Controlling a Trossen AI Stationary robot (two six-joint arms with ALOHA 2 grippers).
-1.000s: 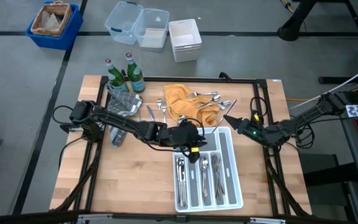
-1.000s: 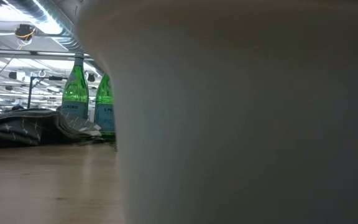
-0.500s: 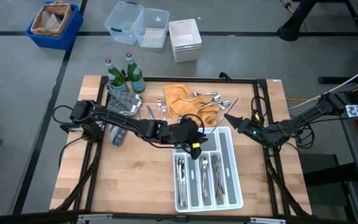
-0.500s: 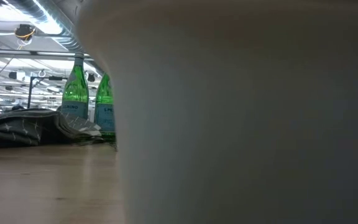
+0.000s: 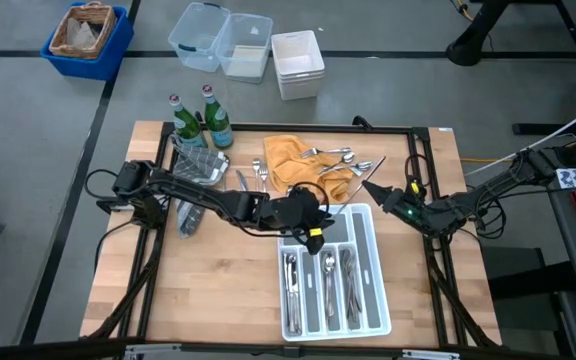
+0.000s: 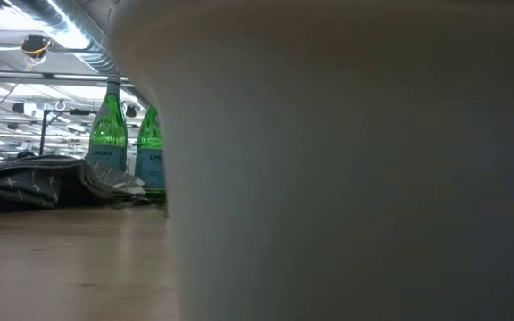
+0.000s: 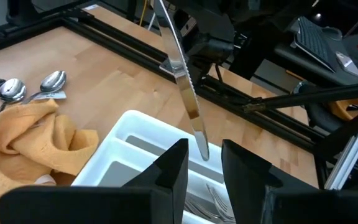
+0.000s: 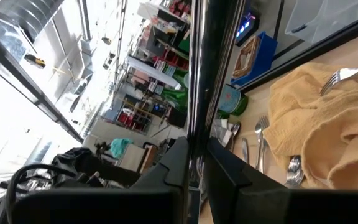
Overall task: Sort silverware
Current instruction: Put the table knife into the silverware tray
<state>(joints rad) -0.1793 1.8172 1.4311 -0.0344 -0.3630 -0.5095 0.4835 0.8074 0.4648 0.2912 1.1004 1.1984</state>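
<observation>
**Knife held over the tray's far corner, left gripper empty at its rim**

The right gripper (image 5: 376, 192) is clenched on a table knife (image 7: 182, 79); the right wrist view shows its fingers (image 8: 178, 158) pressed against the blade edge-on. From above, that knife (image 5: 367, 173) slants across the gripper's tip, beside the far corner of the white tray (image 5: 368, 300). Only the left wrist view shows the knife's serrated blade hanging point-down over the tray's far end (image 7: 135, 124).

The left gripper (image 5: 313, 236) sits at the far rim of the tray, its fingers (image 7: 174, 163) parted with nothing between them.

The low view is almost wholly blocked by a pale surface close to the lens; beside it stand two green bottles (image 6: 110, 129) and a dark patterned cloth (image 6: 34, 183) on the table (image 6: 61, 259), which the high view places well away from the tray, at the table's far left part.

Three of the tray's long compartments have silverware (image 5: 326, 275) lying lengthwise; exact counts there cannot be told. On and beside the orange cloth lie more loose pieces (image 5: 330, 154), including two spoons (image 7: 27, 87) seen from the left wrist and a fork (image 8: 344, 74) seen from the right wrist.
</observation>
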